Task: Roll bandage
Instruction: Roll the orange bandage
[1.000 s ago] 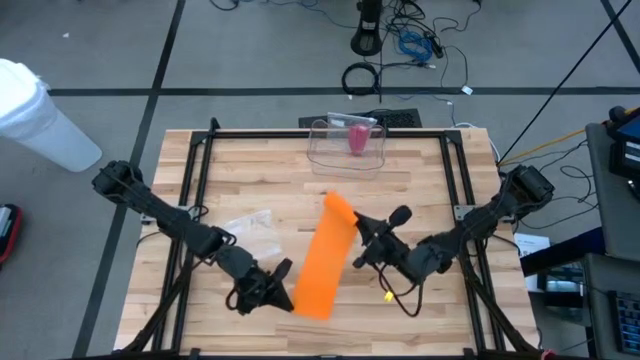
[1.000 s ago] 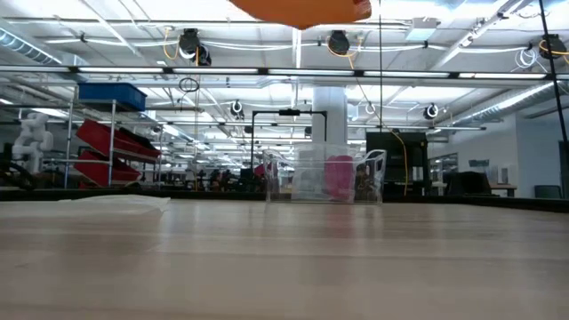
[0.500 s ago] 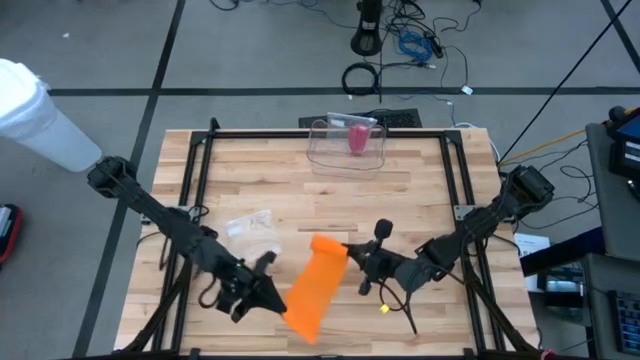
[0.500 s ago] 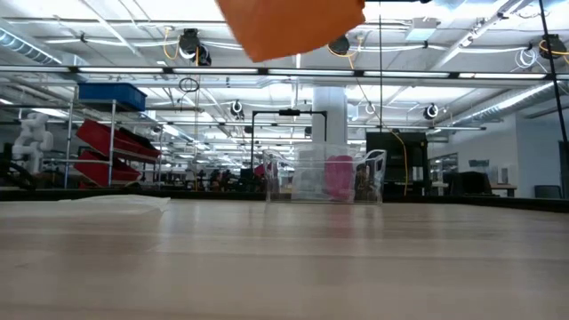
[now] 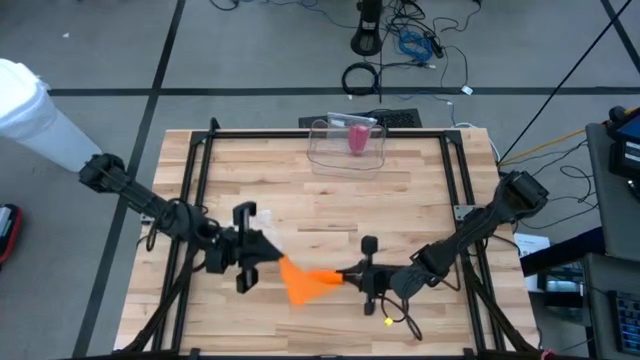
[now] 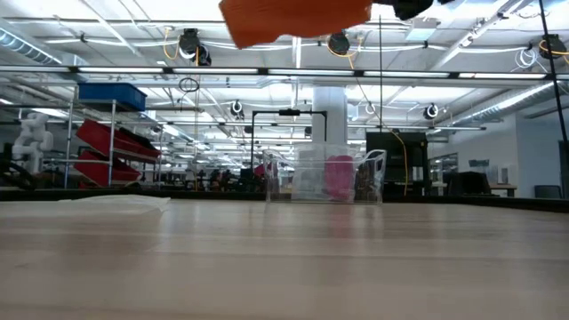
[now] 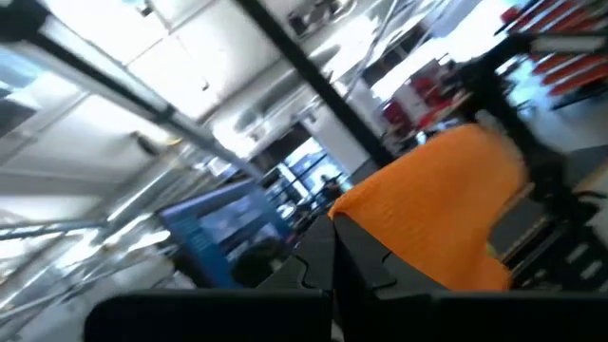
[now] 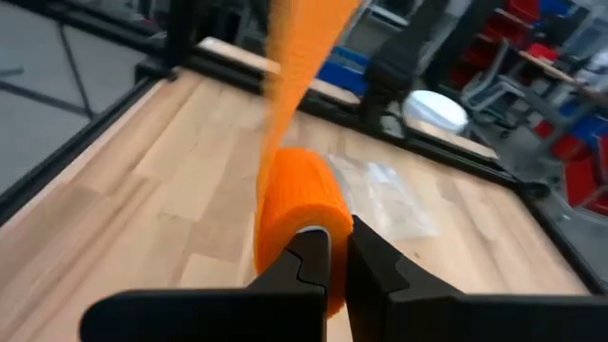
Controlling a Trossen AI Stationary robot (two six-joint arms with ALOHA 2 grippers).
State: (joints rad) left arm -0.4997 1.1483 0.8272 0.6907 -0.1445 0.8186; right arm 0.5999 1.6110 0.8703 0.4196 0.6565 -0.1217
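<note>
The orange bandage [image 5: 305,283] is held in the air between the two grippers, in the lower middle of the high view, above the wooden table [image 5: 400,200]. The left gripper [image 5: 262,255] is clamped together on the loose end of the strip, and the right gripper [image 5: 347,273] is closed on the rolled end, where a tight orange cylinder [image 8: 296,214] is seen at its fingertips in the right wrist view, with a band of unrolled fabric stretching away from it. From this it is judged that the rolling is partly done: a roll has been formed, yet a stretch of flat cloth between the grippers is left to be wound up, and the finished roll has not been set down. In the low view the bandage [image 6: 293,18] is seen only at the top edge of the frame, well above the tabletop. The surface is made of pale wooden planks framed by dark rails. A clear plastic container [image 5: 347,145] with a pink object [image 5: 357,137] inside stands near the upper middle edge, and a clear wrapper [image 5: 252,224] lies at the middle left, beside the left arm. Beyond the table a large hall is seen, with bright ceiling lights, red bins [image 6: 111,147] on shelving at the left, and cables [image 5: 415,40] on the grey floor.
</note>
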